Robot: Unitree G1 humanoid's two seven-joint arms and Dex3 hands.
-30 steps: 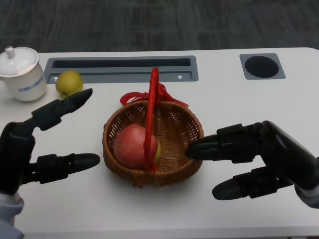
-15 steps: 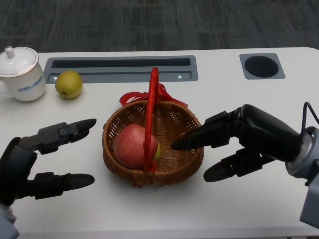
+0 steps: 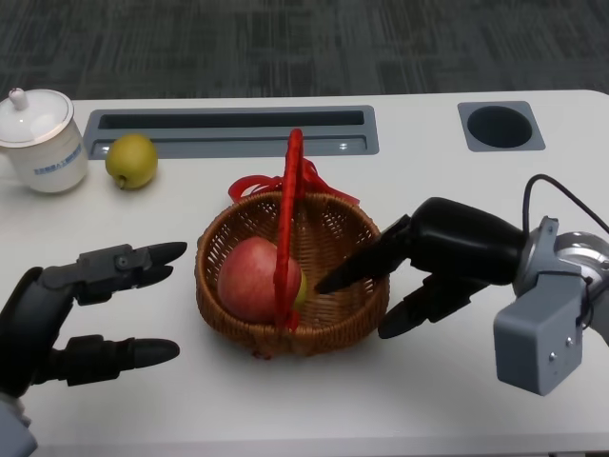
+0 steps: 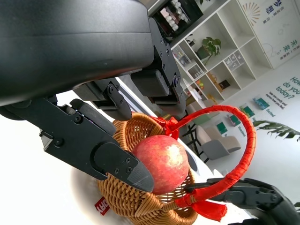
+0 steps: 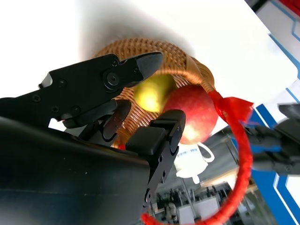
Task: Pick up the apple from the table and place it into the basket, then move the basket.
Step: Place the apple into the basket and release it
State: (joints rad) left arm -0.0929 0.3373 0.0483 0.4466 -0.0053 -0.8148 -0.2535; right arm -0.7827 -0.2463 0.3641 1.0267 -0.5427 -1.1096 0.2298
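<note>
The right hand reaches toward the basket from the side away from the mug, fingers spread and holding nothing. Its upper fingers stretch over the rim into the bowl, while the lower ones point at the outer wall; whether any fingertip touches the wicker cannot be told. In the right wrist view the same fingers frame the woven wall closely. The left hand hovers on the opposite side of the basket, apart from it, fingers parted and empty.

The apple lies inside the basket, on the side nearer the left hand, partly crossed by the upright red handle. A yellow-green fruit beside the apple is mostly hidden behind it and the handle. The left wrist view shows the apple behind a dark fingertip.

Beyond the basket, a yellow-green pear sits just beside a white lidded mug, cut off at the edge.

Since a second ago, the right hand has moved inward over the rim, and the left hand has drawn lower, away from the pear.
</note>
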